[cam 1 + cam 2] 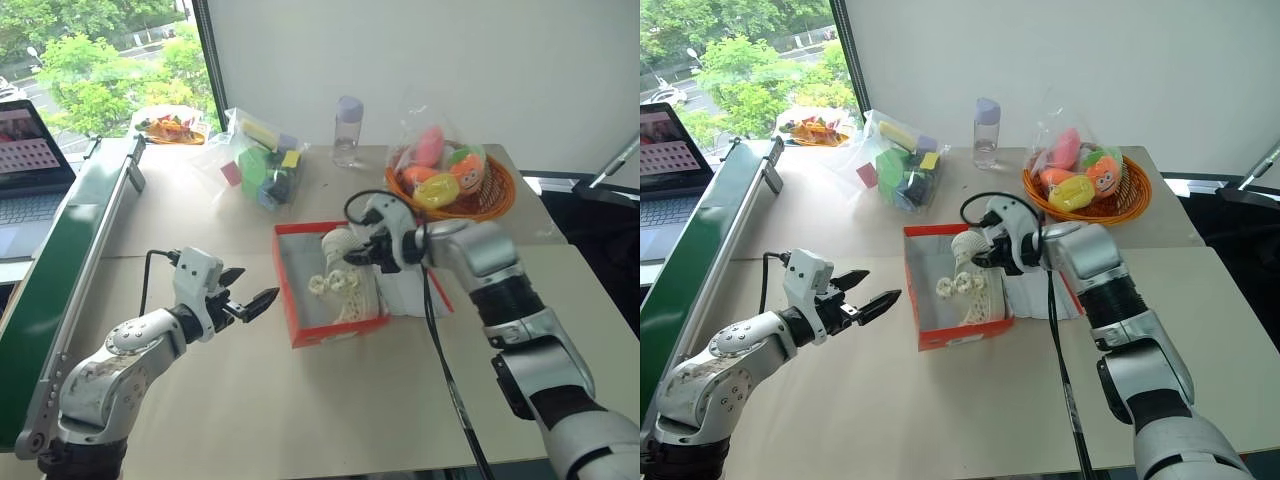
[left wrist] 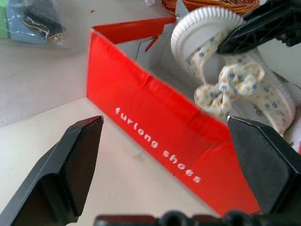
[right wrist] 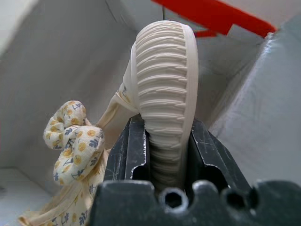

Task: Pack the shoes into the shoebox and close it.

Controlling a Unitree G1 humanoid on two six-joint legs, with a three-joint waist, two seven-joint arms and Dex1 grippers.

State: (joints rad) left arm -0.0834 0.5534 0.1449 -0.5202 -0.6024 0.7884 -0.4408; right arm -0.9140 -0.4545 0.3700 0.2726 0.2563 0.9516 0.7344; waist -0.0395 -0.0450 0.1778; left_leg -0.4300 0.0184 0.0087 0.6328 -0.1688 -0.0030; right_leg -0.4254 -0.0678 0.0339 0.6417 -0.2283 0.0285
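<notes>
The red shoebox (image 1: 335,332) stands open in the middle of the table, white inside, and its lid (image 1: 405,292) lies flat to its right. One cream shoe (image 1: 345,290) with a flowered bow lies inside the box. My right gripper (image 1: 358,255) is shut on the ribbed sole of the other shoe (image 3: 164,80) and holds it tilted over the box's far right part, just above the first. My left gripper (image 1: 250,290) hovers open and holds nothing. It is above the table to the left of the box and points at the box's red wall (image 2: 155,136).
An orange basket (image 1: 497,200) of soft toys stands behind the box on the right. A clear bottle (image 1: 347,130) and a plastic bag of coloured blocks (image 1: 262,165) stand at the back. A green rail (image 1: 70,270) runs along the table's left edge, beside a laptop (image 1: 30,170).
</notes>
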